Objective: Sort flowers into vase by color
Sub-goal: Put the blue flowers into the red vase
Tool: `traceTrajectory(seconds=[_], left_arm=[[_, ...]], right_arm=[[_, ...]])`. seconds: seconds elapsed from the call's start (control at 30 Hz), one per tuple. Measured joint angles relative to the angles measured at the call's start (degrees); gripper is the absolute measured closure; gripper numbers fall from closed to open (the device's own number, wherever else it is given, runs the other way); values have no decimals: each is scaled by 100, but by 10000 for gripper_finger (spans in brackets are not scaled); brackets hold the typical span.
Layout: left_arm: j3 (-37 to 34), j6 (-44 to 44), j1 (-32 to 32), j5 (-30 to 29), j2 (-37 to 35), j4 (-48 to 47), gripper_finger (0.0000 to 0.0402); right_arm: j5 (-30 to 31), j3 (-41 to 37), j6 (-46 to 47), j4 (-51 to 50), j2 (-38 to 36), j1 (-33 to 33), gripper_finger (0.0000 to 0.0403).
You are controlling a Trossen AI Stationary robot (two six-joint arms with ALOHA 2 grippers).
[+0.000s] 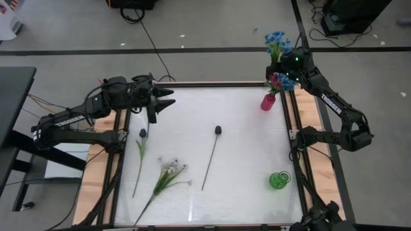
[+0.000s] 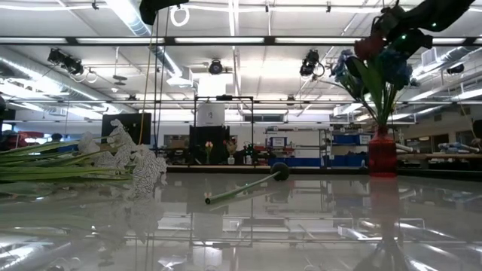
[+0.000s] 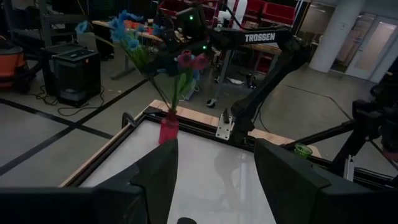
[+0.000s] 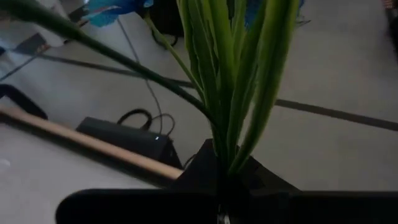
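A red vase (image 1: 268,101) stands at the table's far right corner and holds blue-cluster flowers (image 1: 277,42) and a red-pink bud (image 1: 275,80). My right gripper (image 1: 287,69) is above the vase, shut among the stems (image 4: 231,93). My left gripper (image 1: 166,97) hovers open over the far left of the table, touching nothing. On the table lie a dark-bud flower (image 1: 218,130), a second dark-bud flower (image 1: 142,133) and a white-cluster flower (image 1: 170,168). A green vase (image 1: 279,179) stands near the right edge. My right gripper pinches a bundle of green stems and leaves (image 4: 227,152) between its two fingers, just below the flower heads (image 2: 369,47). The stems run down from the hold into the neck (image 2: 382,132) of the red vase and stand nearly upright. The flower it has is a blue-cluster flower.
The table has a raised dark frame (image 1: 212,83) with wooden strips (image 1: 96,173) along left and right. The middle of the white surface between the lying flowers and the vases is bare. Cables and equipment lie on the floor beyond the far edge.
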Motion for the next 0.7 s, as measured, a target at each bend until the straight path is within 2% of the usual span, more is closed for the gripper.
traceTrajectory(seconds=[0.17,0.4,0.7], left_arm=[[-1,-2,0,0,0,-1,184],[0,-2,0,0,-1,0,184],[-1,-4,0,0,-1,0,184]], right_arm=[[-274,-214,-122,414,-27,-4,391],[-1106,-307,-464,1138,-39,-2,391],[-1793,-307,-937,1145,-39,-4,391]])
